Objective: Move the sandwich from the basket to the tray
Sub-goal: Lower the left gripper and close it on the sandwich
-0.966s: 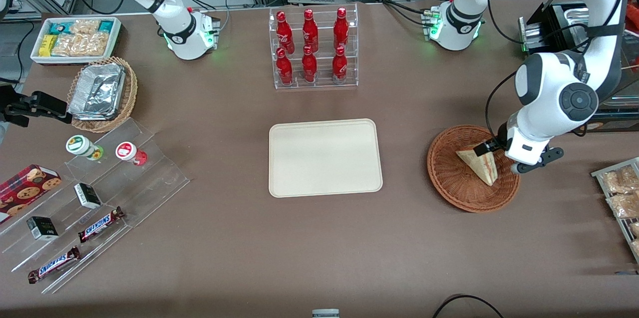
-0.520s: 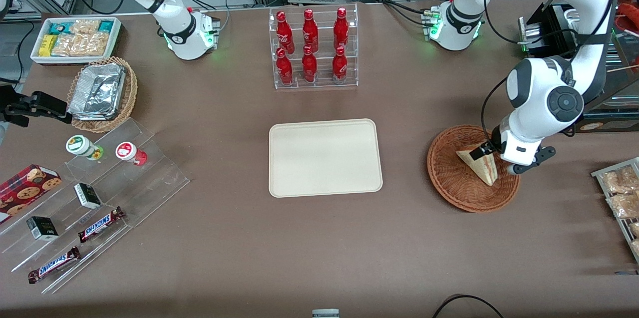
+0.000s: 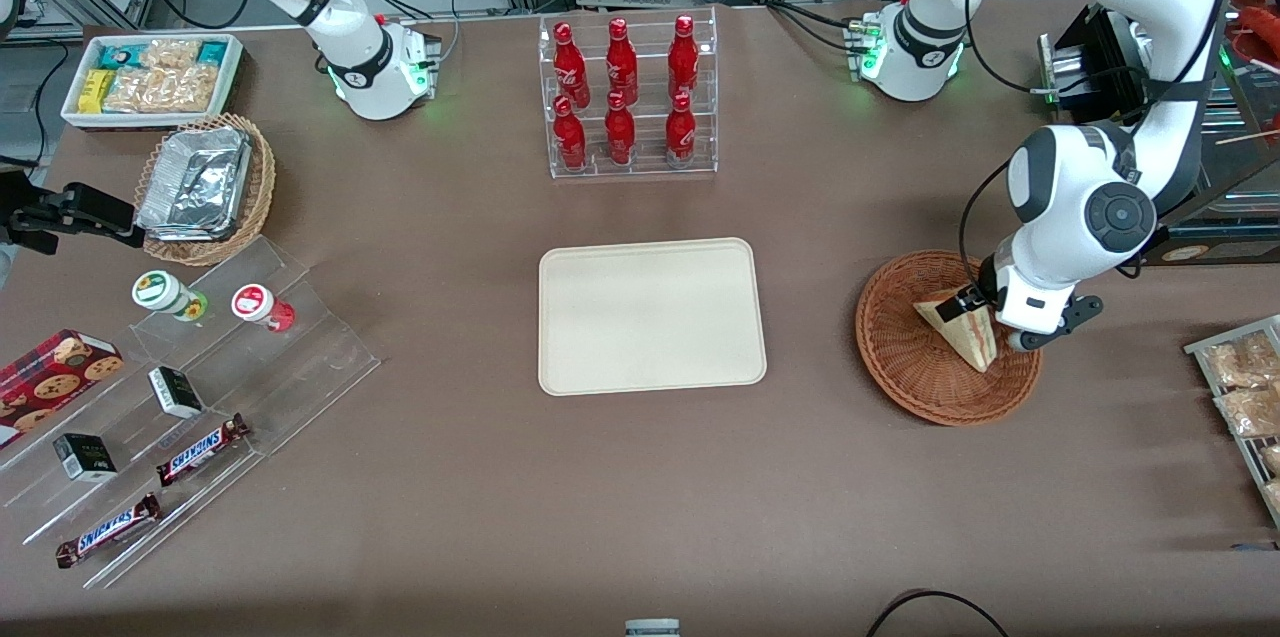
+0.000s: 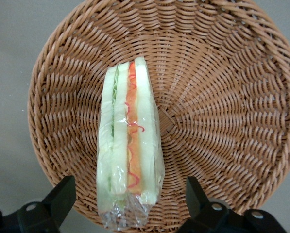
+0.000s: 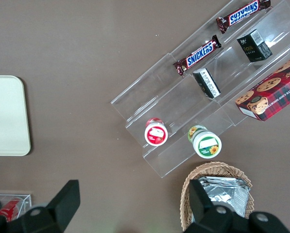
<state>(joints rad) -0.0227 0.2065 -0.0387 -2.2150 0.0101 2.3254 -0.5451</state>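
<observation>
The sandwich, a plastic-wrapped wedge of pale bread with red and green filling, lies in the round reddish-brown wicker basket toward the working arm's end of the table. My gripper hangs low over the basket, open, with its fingers still above the sandwich and clear gaps between pads and wrap. The cream-beige tray sits flat at the table's middle, with nothing on it.
A clear rack of red bottles stands farther from the front camera than the tray. Bagged snacks on a rack lie beside the basket at the table's edge. A tan basket of foil containers, jars and candy bars sit toward the parked arm's end.
My gripper has shifted slightly over the basket toward the sandwich and come lower above it. The sandwich has not moved.
</observation>
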